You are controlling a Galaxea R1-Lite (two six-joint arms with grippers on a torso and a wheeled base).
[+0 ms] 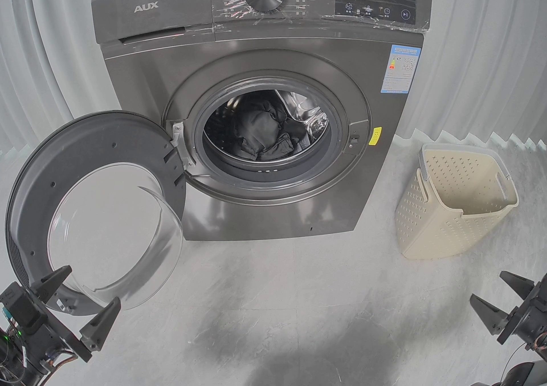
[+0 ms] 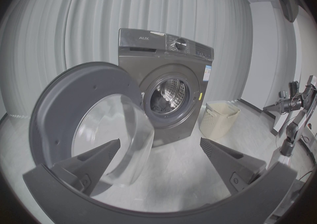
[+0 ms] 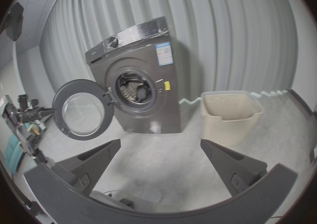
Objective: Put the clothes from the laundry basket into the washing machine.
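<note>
clothes (image 1: 259,131) (dark heap) lie partly hidden behind the drum rim (image 1: 268,168).

floor (image 1: 319,301) pale grey, marbled look, bit glossy; grey front-load washing machine (image 1: 256,222) sits straight on it, back toward pleated curtain (image 1: 484,62); round door (image 1: 97,205) swung wide to robot's left, hanging clear of floor, not resting on it; cream perforated laundry basket (image 1: 450,222) stands upright on floor right of machine, near its front corner, not touching; curtain hem meets floor behind basket
</note>
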